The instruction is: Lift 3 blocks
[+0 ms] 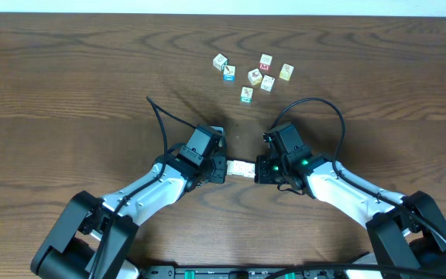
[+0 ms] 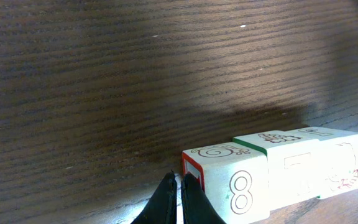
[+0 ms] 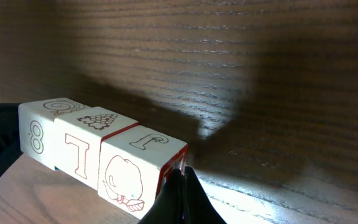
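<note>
1. Cream-white and wooden, the three little cubes (image 1: 241,167) make one row, squeezed between both arms over the dark brown wooden table (image 1: 68,77).
2. The left gripper (image 2: 179,200) has its fingers pressed together, and its tip is at the "8" end.
3. The right gripper (image 3: 183,190) is pinched together too, and its tip is at the other end.
4. Push in evenly from both sides.
5. Rise slowly together, or the middle cube may drop out.

Overhead, my left gripper (image 1: 224,167) and right gripper (image 1: 258,169) cover the ends of the blocks (image 1: 241,167); marks on the cubes (image 1: 255,76) seem too small.
</note>
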Controlling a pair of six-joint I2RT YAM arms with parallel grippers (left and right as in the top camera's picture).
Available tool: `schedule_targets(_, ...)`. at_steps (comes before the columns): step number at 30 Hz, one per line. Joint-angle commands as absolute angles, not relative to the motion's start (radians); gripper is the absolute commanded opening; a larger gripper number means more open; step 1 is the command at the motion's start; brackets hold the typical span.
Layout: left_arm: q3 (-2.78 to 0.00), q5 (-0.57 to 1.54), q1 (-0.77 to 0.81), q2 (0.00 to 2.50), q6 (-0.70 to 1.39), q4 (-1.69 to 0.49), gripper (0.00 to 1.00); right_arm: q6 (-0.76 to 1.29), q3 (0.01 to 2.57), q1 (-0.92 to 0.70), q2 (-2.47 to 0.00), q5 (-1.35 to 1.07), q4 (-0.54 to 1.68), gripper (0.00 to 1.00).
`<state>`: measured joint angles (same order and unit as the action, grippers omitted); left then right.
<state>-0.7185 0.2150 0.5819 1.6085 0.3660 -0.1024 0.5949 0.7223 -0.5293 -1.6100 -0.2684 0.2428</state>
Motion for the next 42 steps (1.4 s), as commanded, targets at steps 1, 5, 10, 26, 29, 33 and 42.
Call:
schedule_targets(1, -0.740, 0.458, 0.661, 1.614, 0.336, -0.063, 0.07, 0.589, 0.738, -0.563, -1.610, -0.469, 0.195, 0.01)
schedule_targets(5, -0.740, 0.460, 0.674, 1.614, 0.333, -0.060, 0.08, 0.584, 0.739, -0.563, -1.610, -0.476, 0.193, 0.01)
schedule_targets(10, -0.740, 0.463, 0.674, 1.614, 0.329, -0.060, 0.08, 0.559, 0.741, -0.563, -1.610, -0.484, 0.194, 0.01)
schedule_targets(26, -0.745, 0.464, 0.674, 1.578, 0.331, -0.062, 0.08, 0.546, 0.783, -0.563, -1.610, -0.503, 0.226, 0.01)
schedule_targets(29, -0.746, 0.464, 0.674, 1.578, 0.331, -0.062, 0.07, 0.583, 0.794, -0.563, -1.610, -0.502, 0.244, 0.01)
schedule_targets(33, -0.748, 0.465, 0.674, 1.578, 0.338, -0.062, 0.07, 0.618, 0.801, -0.563, -1.610, -0.499, 0.267, 0.01)
schedule_targets(42, -0.749, 0.464, 0.674, 1.578, 0.346, -0.061, 0.07, 0.726, 0.801, -0.564, -1.610, -0.442, 0.284, 0.01)
